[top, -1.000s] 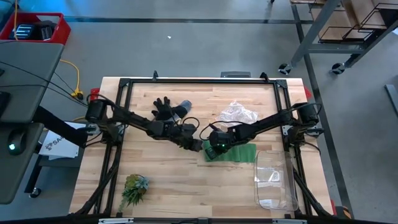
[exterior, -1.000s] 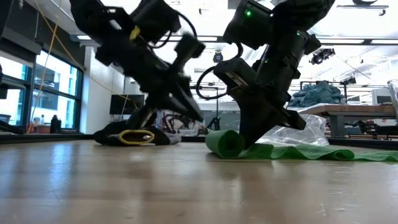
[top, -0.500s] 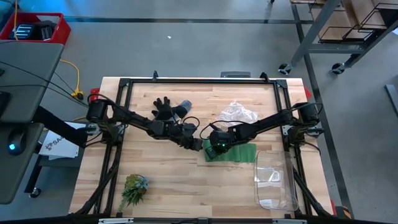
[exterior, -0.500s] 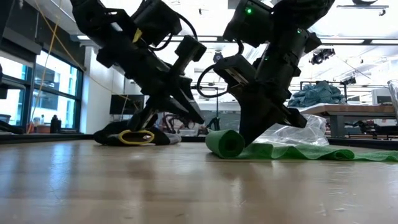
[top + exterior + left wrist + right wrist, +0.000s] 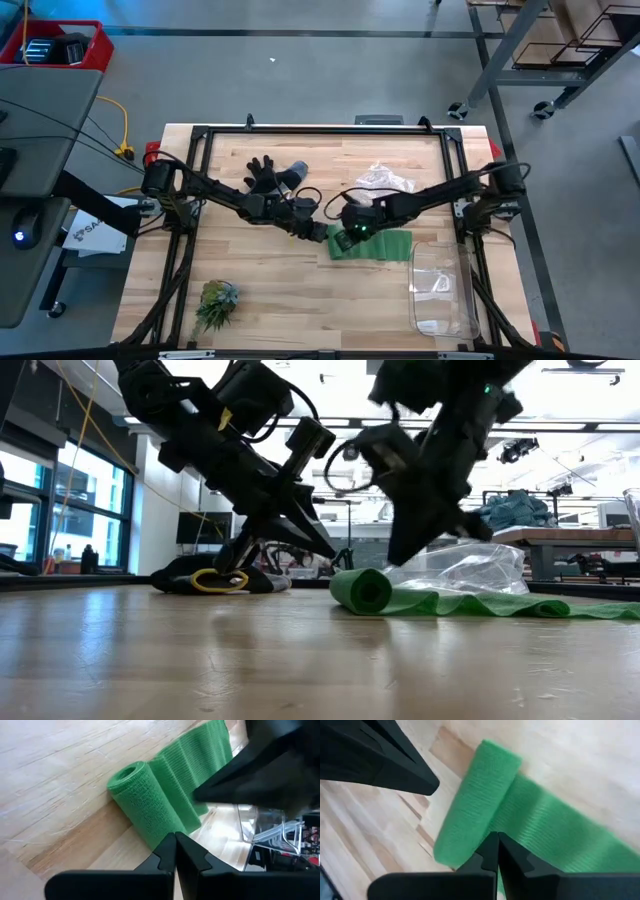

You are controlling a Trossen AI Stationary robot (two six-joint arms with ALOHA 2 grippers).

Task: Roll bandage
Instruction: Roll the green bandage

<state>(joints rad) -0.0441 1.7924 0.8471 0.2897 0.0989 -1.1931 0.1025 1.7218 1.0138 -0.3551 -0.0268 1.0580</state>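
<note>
The green bandage [image 5: 378,247] lies on the wooden table, its left end wound into a short roll [image 5: 362,590] and the rest stretched flat toward the right edge [image 5: 500,604]. My left gripper [image 5: 175,839] is shut and slants down from the left; its tip stands at the roll's left side [image 5: 321,232]. My right gripper [image 5: 494,839] is also shut. It hangs above the seam where the roll meets the flat strip, clear of the cloth in the low view [image 5: 400,558]. My left gripper's shut fingertips [image 5: 170,845] stand right at the roll's outer side [image 5: 162,827], slanting down from the table's left. Whether they touch the cloth I cannot tell. The roll lies on the table.
A black-and-grey glove [image 5: 266,176] lies at the far left and a crumpled clear bag [image 5: 382,182] at the far middle. A clear plastic container [image 5: 440,290] stands near the right front, just beyond the strip's end. A green plant tuft [image 5: 215,303] sits at the front left.
My right gripper has lifted straight up off the bandage, staying shut. The roll and the flat strip stay where they were.
</note>
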